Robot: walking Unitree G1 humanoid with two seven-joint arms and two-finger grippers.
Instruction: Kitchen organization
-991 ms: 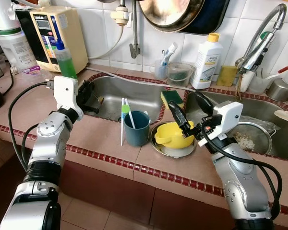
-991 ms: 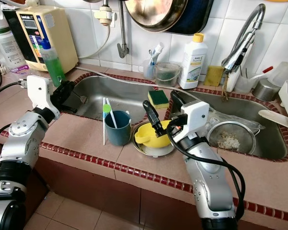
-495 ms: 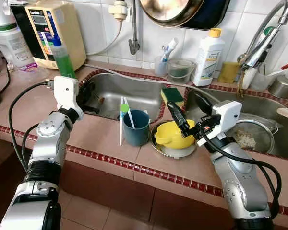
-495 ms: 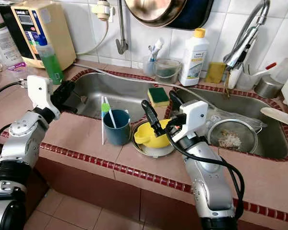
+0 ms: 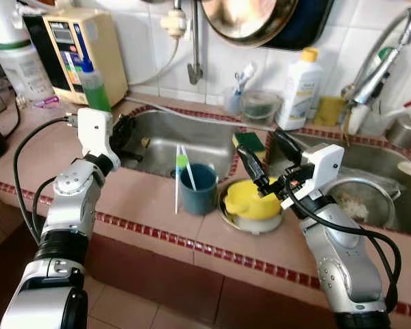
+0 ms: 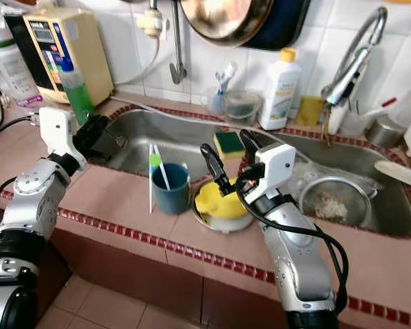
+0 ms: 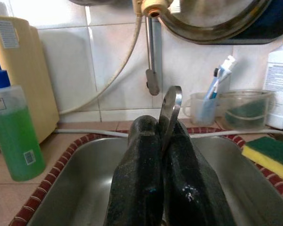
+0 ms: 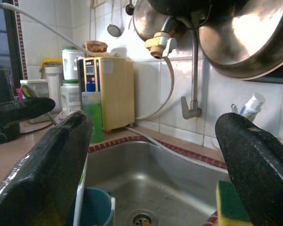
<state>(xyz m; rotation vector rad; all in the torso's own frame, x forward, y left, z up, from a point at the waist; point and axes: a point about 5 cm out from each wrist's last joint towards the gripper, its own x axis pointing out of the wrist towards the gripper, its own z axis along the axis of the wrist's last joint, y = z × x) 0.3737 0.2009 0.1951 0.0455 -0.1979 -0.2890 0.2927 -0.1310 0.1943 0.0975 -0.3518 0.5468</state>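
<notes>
My left gripper (image 5: 127,135) hangs over the left rim of the left sink basin (image 5: 161,137), shut on a thin metal utensil (image 7: 171,106) that sticks up between its fingers. Over the yellow bowl (image 5: 250,200), my right gripper (image 5: 258,141) stands open with nothing between its fingers (image 8: 42,169). The bowl sits in a metal dish (image 5: 252,223) on the tiled counter between the two basins. A blue cup (image 5: 197,188) with a green-and-white toothbrush (image 5: 180,164) stands just left of it. A green-and-yellow sponge (image 5: 248,140) lies on the divider behind the bowl.
A green soap bottle (image 5: 94,86) and a beige water unit (image 5: 82,44) stand at the back left. At the back are a white detergent bottle (image 5: 303,89) and a tap (image 5: 377,62). A metal strainer (image 5: 353,202) with food bits sits in the right basin. A pan (image 5: 253,20) hangs overhead.
The whole view has shifted a little with the camera. Both arms keep their poses, the left still shut on the utensil, the right still open over the bowl.
</notes>
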